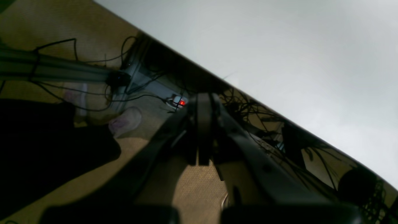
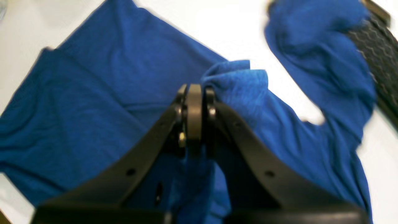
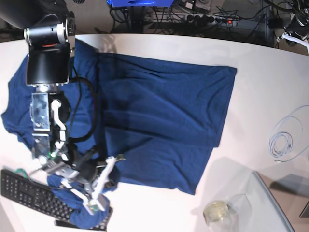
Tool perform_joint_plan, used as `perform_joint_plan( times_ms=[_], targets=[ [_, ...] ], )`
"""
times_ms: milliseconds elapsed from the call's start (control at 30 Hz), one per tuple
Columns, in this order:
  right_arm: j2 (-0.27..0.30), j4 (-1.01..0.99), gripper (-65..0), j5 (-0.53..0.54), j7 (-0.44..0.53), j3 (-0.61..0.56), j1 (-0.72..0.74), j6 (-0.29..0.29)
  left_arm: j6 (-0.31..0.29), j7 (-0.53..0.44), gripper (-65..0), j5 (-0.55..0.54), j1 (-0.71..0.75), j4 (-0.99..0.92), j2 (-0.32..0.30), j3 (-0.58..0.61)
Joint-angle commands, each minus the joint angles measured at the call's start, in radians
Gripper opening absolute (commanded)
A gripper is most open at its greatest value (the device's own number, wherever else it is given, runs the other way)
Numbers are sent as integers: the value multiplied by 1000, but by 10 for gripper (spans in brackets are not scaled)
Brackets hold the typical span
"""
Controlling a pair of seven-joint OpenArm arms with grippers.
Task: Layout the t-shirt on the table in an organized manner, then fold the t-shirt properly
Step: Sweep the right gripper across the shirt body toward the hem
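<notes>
On the table [image 3: 251, 63], across its left and middle in the base view: one t-shirt [image 3: 159, 125], dark navy, plain, spread mostly flat with its hem edge toward the right. Body lies in broad shallow wrinkles, with a lengthwise crease running through the middle. One sleeve spreads flat at the far left; the other sleeve end is bunched near the bottom left, draped partly over a keyboard [image 3: 29, 195].

Handling, by judgement: soft knit, light, limp; it will sag and fold on itself when lifted and drag across the smooth top without holding any shape. Best taken by pinching edges: sleeve cuff, shoulder seam or hem corner, not the middle of the body.

Right gripper [image 2: 194, 93]: fingers together, clamped on a raised tuft of the t-shirt away from the bunched sleeve, cloth gathered around the tips in the right wrist view. Its arm lies along the left side of the base view, over the cloth.

Left gripper [image 1: 203, 105]: fingers together, nothing between them; it hangs off the table edge, above floor and cables, well apart from the t-shirt, and is seen small at the top right corner of the base view.

Also on the table: coiled white cable [image 3: 285, 140], jar [image 3: 216, 211], glass panel [image 3: 275, 208], all to the right, clear of the cloth.
</notes>
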Motion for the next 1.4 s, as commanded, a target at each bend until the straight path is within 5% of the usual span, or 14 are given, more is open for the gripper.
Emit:
perform_joint_plan(
  times_ms=[0, 133, 433, 767, 900, 1367],
  targets=[
    [-4, -7, -648, 8, 25, -26, 45, 5, 1, -15, -650, -9, 5, 13, -22, -7],
    [-29, -137, -648, 10, 32, -141, 99, 5, 1, -15, -650, -9, 5, 13, -22, -7],
    [-93, -378, -648, 10, 115, -152, 194, 5, 1, -15, -650, -6, 6, 11, -22, -7],
    [-116, -432, -648, 10, 157, -153, 249, 10, 1, -15, -650, -6, 6, 13, -22, -7],
    [-121, -446, -648, 10, 158, -224, 252, 83, 1, -15, -650, -6, 6, 11, -20, -7],
    [-135, -447, -644, 54, 186, -318, 248, 53, 1, -15, -650, -5, 6, 16, -7, -7]
  ],
)
